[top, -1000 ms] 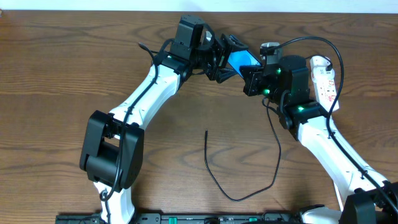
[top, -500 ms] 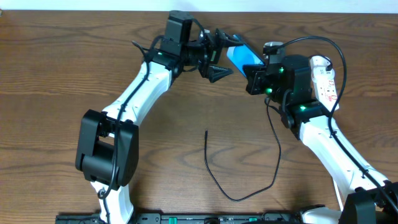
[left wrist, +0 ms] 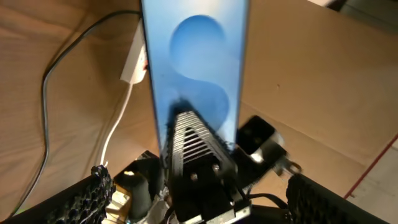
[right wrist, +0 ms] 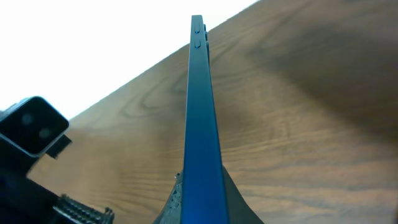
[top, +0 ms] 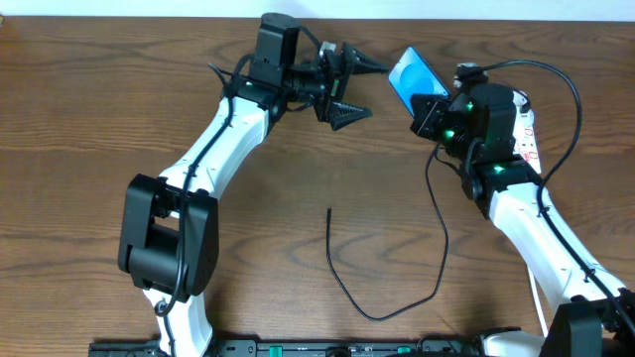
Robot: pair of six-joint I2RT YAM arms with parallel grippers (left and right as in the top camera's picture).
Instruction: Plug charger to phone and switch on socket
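Note:
The phone (top: 411, 72), its blue screen lit, is held off the table at the back, tilted, with my right gripper (top: 425, 99) shut on its lower end. In the right wrist view the phone (right wrist: 202, 118) runs edge-on between the fingers (right wrist: 186, 202). My left gripper (top: 355, 91) stands open just left of the phone, apart from it. Its wrist view faces the screen (left wrist: 196, 62). The charger (top: 342, 288) lies in a loop on the table, its free tip (top: 329, 210) near the middle. The socket (top: 527, 137) is mostly hidden behind the right arm.
The white cord (left wrist: 115, 134) and a black cable (left wrist: 53, 68) run over the wood left of the phone in the left wrist view. The table's far edge lies close behind both grippers. The left arm (top: 213, 149) crosses the left half.
My left gripper let go of the phone and drew back to the left, jaws wide. The right gripper carried the phone to the right and towards the back edge.

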